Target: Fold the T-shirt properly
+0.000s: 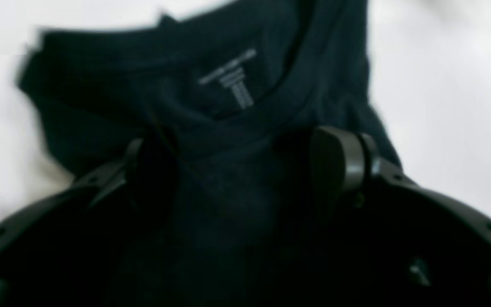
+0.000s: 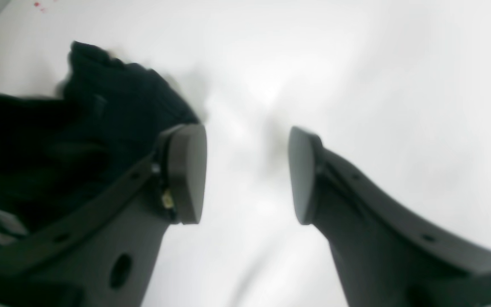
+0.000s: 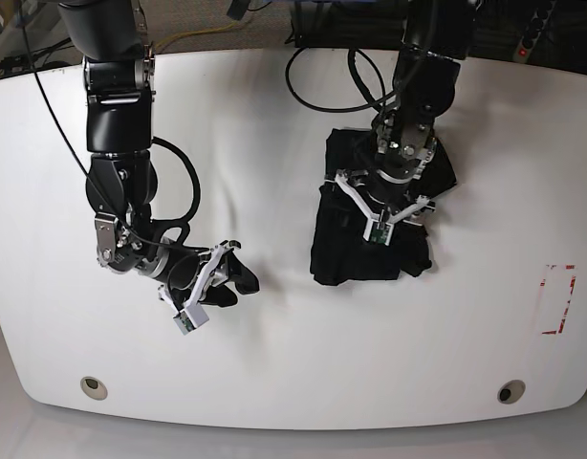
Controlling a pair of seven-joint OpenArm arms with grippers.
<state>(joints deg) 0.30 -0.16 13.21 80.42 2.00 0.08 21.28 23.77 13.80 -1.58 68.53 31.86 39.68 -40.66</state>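
- Black T-shirt [image 3: 370, 229] folded into a compact rumpled block, collar and neck label on top
- Long axis near-to-far on white worktop [image 3: 274, 124]
- Left hand [image 3: 386, 207] open above it; right hand [image 3: 209, 283] open, well apart

My arms [image 3: 117, 115] are black and jointed, with looping black cables [image 3: 179, 177]; white brackets [image 3: 375, 206] edge my claws, whose dark grey fingers [image 2: 186, 170] end in flat pads.

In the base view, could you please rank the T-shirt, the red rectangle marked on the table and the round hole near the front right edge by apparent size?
1. T-shirt
2. red rectangle
3. round hole
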